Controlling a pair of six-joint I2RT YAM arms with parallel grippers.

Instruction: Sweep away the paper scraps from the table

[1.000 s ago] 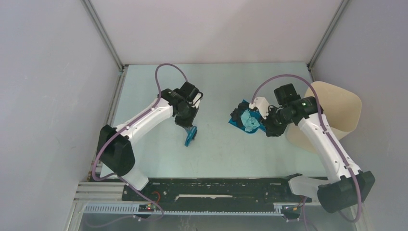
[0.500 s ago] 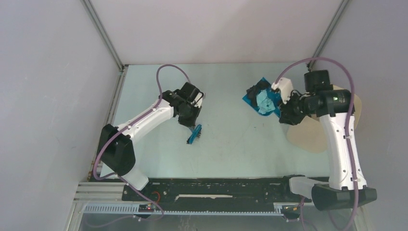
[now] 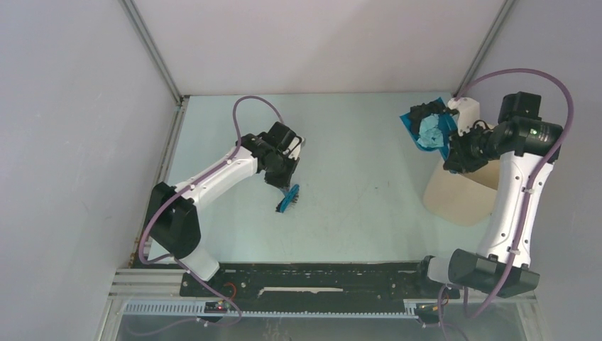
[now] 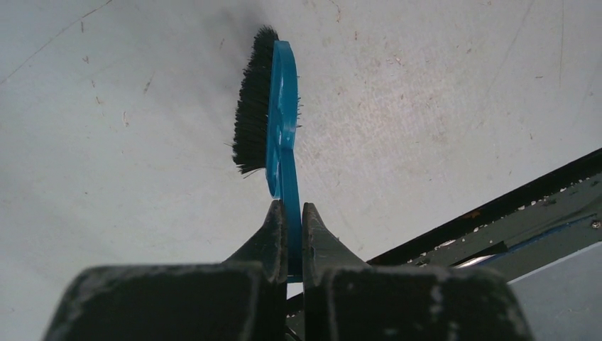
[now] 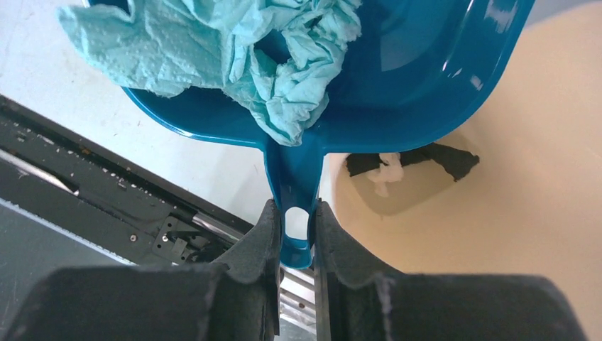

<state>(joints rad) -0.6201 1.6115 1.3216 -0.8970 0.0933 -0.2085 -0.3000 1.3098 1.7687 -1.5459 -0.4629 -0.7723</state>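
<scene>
My right jaws grip the dustpan by its handle; the paper scraps lie in it, near the bin at the bench's far-right corner. Left jaws pinch the brush. Only emptying remains, I think.

Lab cell: grey panels, aluminium frame

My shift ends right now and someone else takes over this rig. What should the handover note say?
Left gripper: shut on the brush, held over the table.
Right gripper: shut on the handle of the dustpan, pan beside the bin.
Done: paper scraps are loaded in the pan; a few black and white bits lie in the bin.
Left: probably tip the pan into the bin.
</scene>
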